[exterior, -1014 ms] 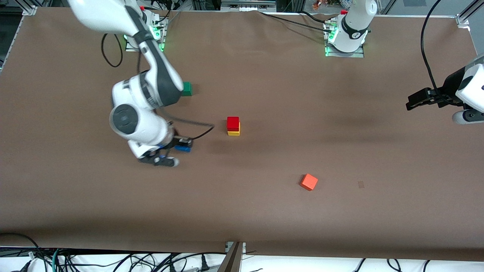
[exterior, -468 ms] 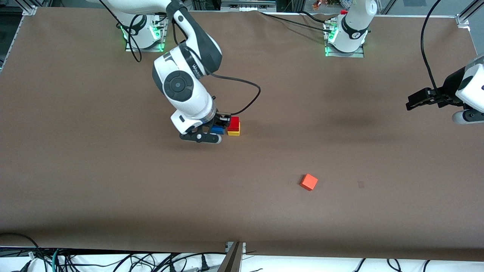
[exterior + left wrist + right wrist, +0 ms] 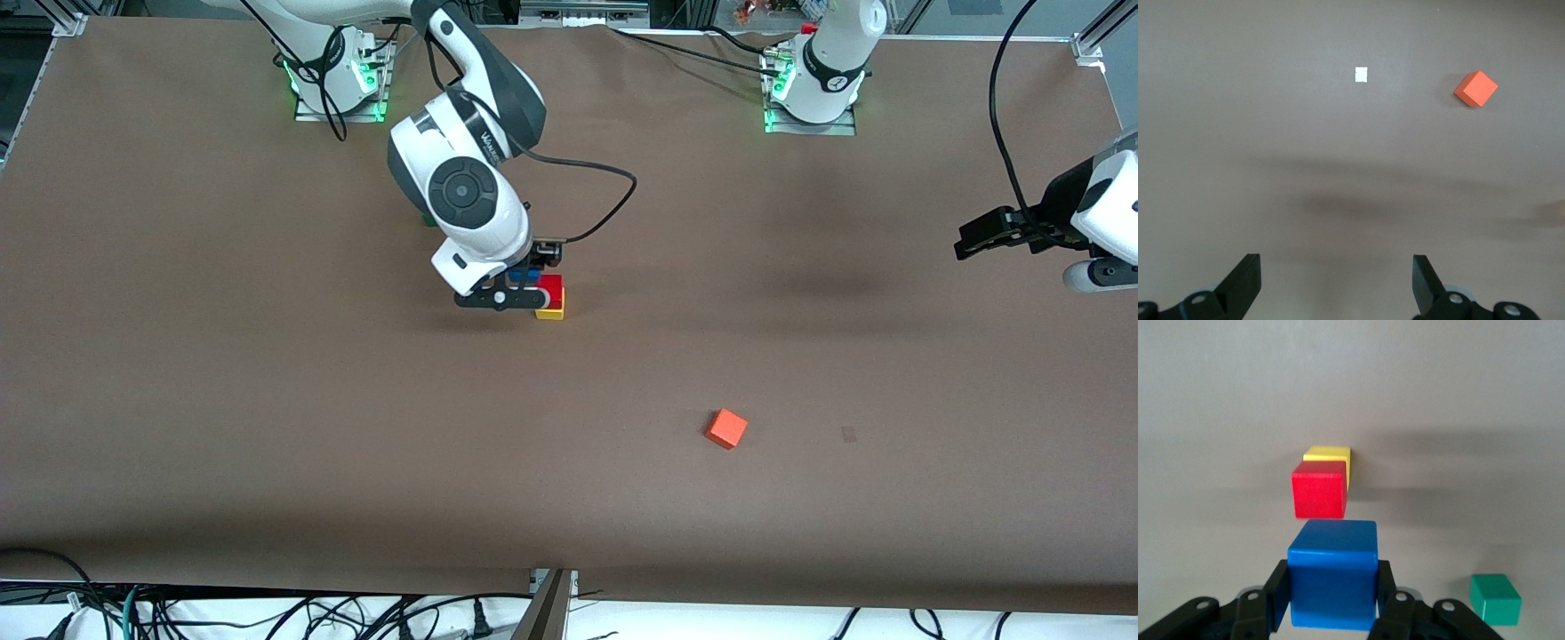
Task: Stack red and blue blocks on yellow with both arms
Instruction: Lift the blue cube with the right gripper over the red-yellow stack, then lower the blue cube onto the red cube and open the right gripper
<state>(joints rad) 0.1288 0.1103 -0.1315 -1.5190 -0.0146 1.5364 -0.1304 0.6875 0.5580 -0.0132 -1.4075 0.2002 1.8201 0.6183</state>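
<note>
— Blue block (image 3: 1333, 572), matte and square-edged, is pinched between the fingers of the right gripper (image 3: 524, 286), in the air just beside the red block (image 3: 550, 289), which sits on the yellow cube (image 3: 551, 311).

— Any writing?

— "WANDELBOTS" on the right arm (image 3: 471, 178), I think.

— And the left gripper (image 3: 1337, 283)?

— It waits over bare brown table (image 3: 800, 373), jaws spread. An orange-red cube (image 3: 726, 428) and a green cube (image 3: 1496, 599) lie well apart.

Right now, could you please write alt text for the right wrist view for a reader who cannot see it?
The right gripper holds a blue cube in the air beside a red cube stacked on a yellow cube. A green cube sits apart on the brown table.
</note>
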